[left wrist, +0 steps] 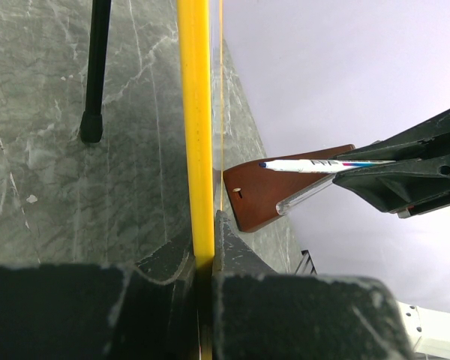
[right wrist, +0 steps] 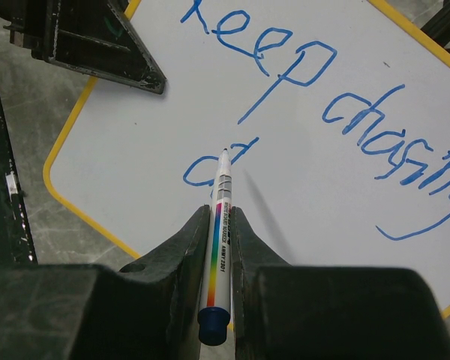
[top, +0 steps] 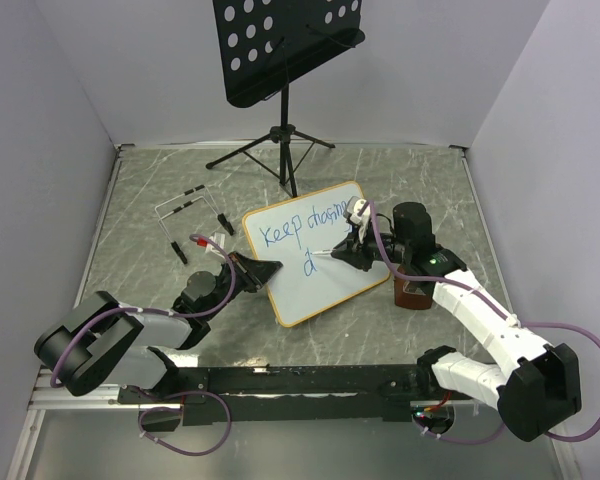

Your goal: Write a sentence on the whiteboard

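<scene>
The whiteboard (top: 315, 262) is held up above mid-table, white with a yellow-orange frame. The sentence (top: 302, 230) in blue reads "Keep chasing" on the first line, with a "d" below it; it also shows in the right wrist view (right wrist: 322, 97). My left gripper (top: 270, 271) is shut on the board's left edge, seen as a yellow frame strip (left wrist: 196, 135) between the jaws. My right gripper (right wrist: 220, 225) is shut on a white marker (right wrist: 218, 247) with a rainbow stripe. Its tip rests at the "d" (right wrist: 210, 166). The marker also shows in the left wrist view (left wrist: 322, 163).
A black perforated music stand (top: 285, 45) on a tripod stands at the back. A wire rack with black tips (top: 185, 212) lies left of the board. A brown block (top: 412, 294) sits by the right arm. Grey walls enclose the table.
</scene>
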Controlling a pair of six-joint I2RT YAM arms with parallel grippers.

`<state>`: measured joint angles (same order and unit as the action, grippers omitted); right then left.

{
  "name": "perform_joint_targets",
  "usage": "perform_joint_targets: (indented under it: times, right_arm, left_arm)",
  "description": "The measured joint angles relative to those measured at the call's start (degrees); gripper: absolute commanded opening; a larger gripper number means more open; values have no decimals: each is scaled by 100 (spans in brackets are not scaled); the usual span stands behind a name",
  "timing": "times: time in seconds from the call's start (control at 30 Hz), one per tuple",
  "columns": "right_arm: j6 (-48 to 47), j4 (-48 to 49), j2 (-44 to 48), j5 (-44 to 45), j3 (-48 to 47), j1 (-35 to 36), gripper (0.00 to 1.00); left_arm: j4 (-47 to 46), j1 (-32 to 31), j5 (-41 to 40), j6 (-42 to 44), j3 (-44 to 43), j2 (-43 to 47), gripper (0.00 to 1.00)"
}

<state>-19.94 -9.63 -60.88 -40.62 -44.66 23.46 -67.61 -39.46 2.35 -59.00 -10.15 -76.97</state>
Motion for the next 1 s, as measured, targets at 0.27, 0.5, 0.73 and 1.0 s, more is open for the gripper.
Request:
perform_joint_targets:
  times: [0.27,0.5,0.73,1.0]
  right_arm:
    - [0,2,0,2,0,0,0]
    - [-52,0,0,4,0,-15,0]
    - [-249,-55,-2,2,-2,-22,0]
    - [-645,-267,-109,-144,-136,-133,0]
  left_arm:
    - [0,0,0,-4,2,0,1]
    - [0,0,-2,-4,7,0,1]
    - [0,0,-2,-7,7,0,1]
    - [0,0,-2,-9,7,2,1]
